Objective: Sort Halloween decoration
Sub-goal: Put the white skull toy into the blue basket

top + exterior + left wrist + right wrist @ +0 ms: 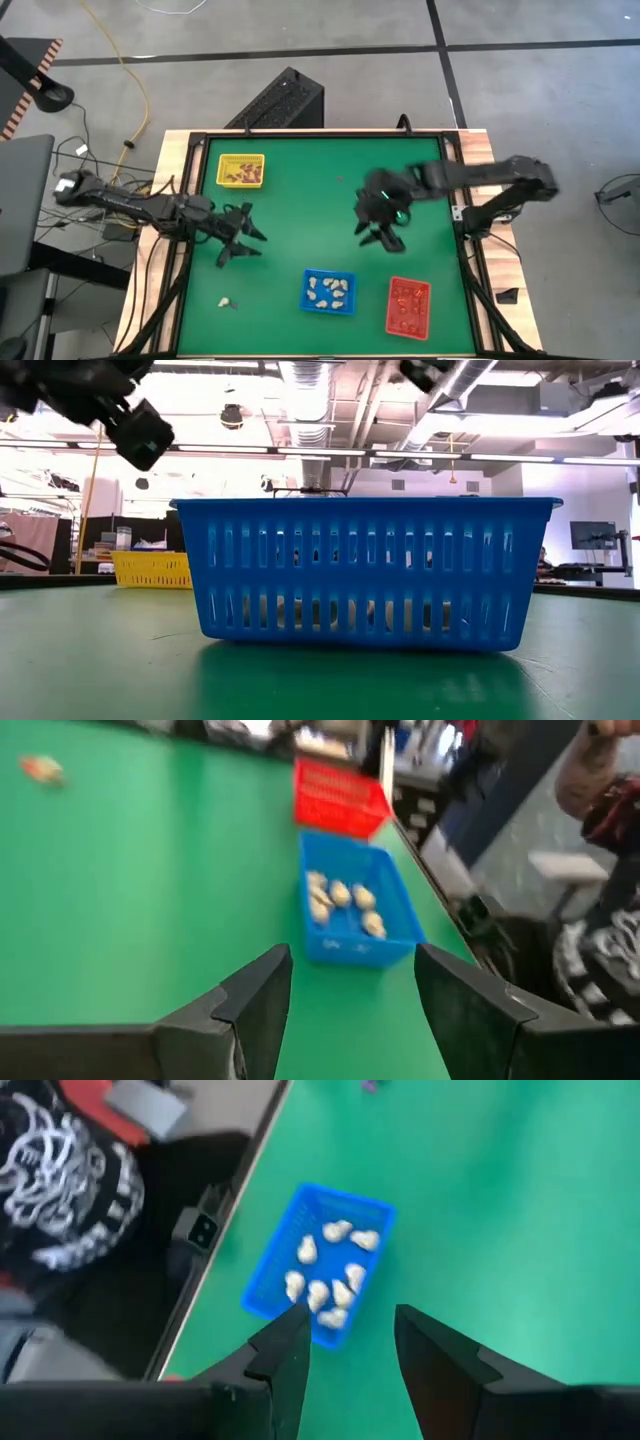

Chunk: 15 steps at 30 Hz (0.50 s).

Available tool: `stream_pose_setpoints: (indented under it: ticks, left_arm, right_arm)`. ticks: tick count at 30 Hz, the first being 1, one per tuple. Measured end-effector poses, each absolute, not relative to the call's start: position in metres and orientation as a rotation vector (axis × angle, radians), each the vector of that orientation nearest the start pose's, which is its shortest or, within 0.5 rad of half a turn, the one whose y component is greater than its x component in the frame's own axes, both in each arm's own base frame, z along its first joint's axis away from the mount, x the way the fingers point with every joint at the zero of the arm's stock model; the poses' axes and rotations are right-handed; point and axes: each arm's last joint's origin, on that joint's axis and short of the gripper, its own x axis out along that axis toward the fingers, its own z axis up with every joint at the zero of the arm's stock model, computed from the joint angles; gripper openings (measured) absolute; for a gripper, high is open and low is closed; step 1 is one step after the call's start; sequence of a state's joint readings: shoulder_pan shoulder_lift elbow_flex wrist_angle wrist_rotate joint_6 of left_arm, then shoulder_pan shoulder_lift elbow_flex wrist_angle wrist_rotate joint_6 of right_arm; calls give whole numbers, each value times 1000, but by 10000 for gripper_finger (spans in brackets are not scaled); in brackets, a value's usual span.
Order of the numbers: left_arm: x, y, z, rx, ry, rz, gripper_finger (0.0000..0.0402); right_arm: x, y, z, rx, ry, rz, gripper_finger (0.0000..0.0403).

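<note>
Stray trinket (pixel 228 301): lay loose near the table's front-left — nearer the left gripper (pixel 243 236).
Left fingers: spread, empty.
Right gripper (pixel 385 234): apart, empty — above green mat.

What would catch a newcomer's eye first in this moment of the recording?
Three bright trays on the green table: a blue tray of whitish trinkets near the front edge, a red tray beside it, a yellow tray at the far left. Both claws hover open over the mat, left claw and right claw, holding nothing.
</note>
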State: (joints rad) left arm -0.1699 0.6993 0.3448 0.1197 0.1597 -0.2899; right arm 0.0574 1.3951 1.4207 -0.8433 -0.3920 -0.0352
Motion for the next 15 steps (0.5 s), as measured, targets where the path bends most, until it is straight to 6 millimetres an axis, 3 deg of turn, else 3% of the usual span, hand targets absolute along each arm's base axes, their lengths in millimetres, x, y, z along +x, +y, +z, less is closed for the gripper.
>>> stream_pose_setpoints:
  ticks: [6,9,12,15]
  left_arm:
    - [183,-69,235,-264,552,-228,203]
    - [207,-75,240,-84,589,-81,203]
    - [242,-57,243,102,585,48,203]
    - [281,-18,234,164,603,16,203]
  right_arm:
    - [234,74,301,94,604,359,177]
    - [217,87,274,59,552,251,177]
    - [204,91,257,6,511,156,177]
    - [197,87,258,-22,498,115,177]
